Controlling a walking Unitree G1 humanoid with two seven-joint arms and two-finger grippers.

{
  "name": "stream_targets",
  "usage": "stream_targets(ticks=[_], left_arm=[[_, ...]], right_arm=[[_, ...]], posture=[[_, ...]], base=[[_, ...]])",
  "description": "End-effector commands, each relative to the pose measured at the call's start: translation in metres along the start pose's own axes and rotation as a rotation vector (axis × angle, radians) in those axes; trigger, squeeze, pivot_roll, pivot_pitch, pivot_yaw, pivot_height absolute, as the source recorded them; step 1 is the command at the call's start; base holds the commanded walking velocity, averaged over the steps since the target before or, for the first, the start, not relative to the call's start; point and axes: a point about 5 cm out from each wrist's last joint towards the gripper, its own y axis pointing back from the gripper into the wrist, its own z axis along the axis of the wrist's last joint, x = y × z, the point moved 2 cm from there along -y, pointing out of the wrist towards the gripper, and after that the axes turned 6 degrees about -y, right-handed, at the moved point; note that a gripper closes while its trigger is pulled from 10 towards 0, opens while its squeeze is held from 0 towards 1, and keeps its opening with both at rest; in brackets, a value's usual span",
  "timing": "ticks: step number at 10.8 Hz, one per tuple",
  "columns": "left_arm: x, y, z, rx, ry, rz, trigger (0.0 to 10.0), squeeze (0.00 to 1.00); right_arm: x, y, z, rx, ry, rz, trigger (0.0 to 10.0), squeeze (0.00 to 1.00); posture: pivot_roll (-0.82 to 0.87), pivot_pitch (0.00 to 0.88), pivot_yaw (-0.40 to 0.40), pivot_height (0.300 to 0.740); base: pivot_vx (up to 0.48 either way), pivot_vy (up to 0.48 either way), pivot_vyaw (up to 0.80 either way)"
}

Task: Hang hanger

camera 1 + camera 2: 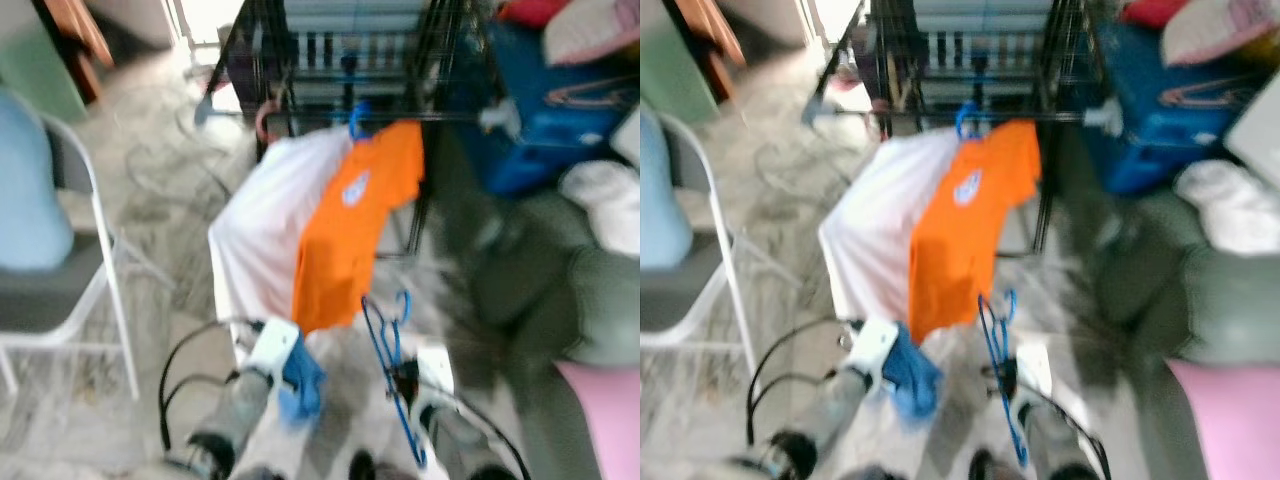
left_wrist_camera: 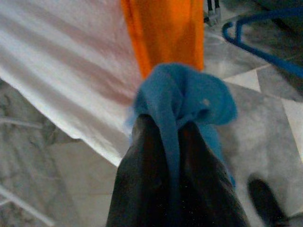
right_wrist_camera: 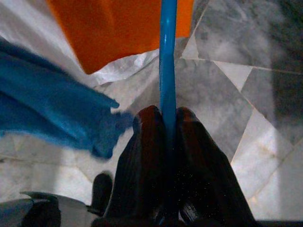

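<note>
Where we stand: while the head views are blurred, we face a black drying rack [image 1: 350, 60] with our two tools low in front of it.
Right tool: our right tool [image 3: 165, 124] is closed narrow on the shaft of the blue hanger [image 1: 385, 345], which stands well below the rack's front bar, its hook end up.
Left tool: our left tool [image 2: 166, 130] is pinched on a bunched blue cloth [image 2: 182, 101], just below the rack's hanging clothes.
On the rack: an orange shirt [image 1: 350, 230] and a white garment [image 1: 265, 225] hang side by side from the front bar.
Risk, snagging: we judge the hanger's hook could catch the orange shirt's hem on the way up to the bar.
Risk, slipping: the grip is on a thin rod, so we think the hanger may swivel and miss the bar.
Risk, crowding: the cloth, close beside the hanger, may tangle with it.
Writing: the shirt carries a pale chest emblem; it is too blurred for us to read.
</note>
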Motion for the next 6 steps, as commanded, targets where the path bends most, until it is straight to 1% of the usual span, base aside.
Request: stream_targets(ticks=[1, 2, 3, 4, 5, 6], left_arm=[[0.001, 0.0, -0.001, 0.006, -0.013, -0.002, 10.0, 0.0], [0.002, 0.001, -0.006, 0.024, -0.024, -0.001, 10.0, 0.0], [0.003, 0.007, -0.024, 0.106, -0.006, -0.008, 10.0, 0.0], [0.002, 0.01, -0.037, 0.182, 0.074, -0.026, 10.0, 0.0], [0.004, 0.013, -0.045, 0.216, 0.083, -0.02, 10.0, 0.0], [0.007, 0.017, -0.055, 0.251, 0.057, -0.024, 10.0, 0.0]], right_arm=[[0.005, 0.0, -0.003, 0.007, -0.002, 0.013, 10.0, 0.0], [0.008, -0.001, -0.003, 0.011, -0.006, 0.021, 10.0, 0.0], [0.012, -0.002, -0.004, 0.018, -0.012, 0.027, 10.0, 0.0], [0.012, -0.002, -0.006, 0.028, -0.023, 0.027, 10.0, 0.0], [0.011, -0.001, -0.009, 0.041, 0.011, 0.025, 10.0, 0.0], [0.009, 0.001, -0.015, 0.062, 0.036, 0.03, 10.0, 0.0]], posture=[[-0.09, 0.087, 0.041, 0.74], [-0.09, 0.087, 0.044, 0.74], [-0.07, 0.084, 0.05, 0.74], [-0.06, 0.083, 0.049, 0.74], [-0.06, 0.081, 0.051, 0.74], [-0.06, 0.087, 0.052, 0.74]], base=[[-0.356, 0.0, 0.0], [-0.352, 0.0, 0.0], [-0.307, 0.0, 0.0], [-0.36, 0.0, 0.0], [-0.36, 0.0, 0.0], [0.0, 0.0, 0.0]])
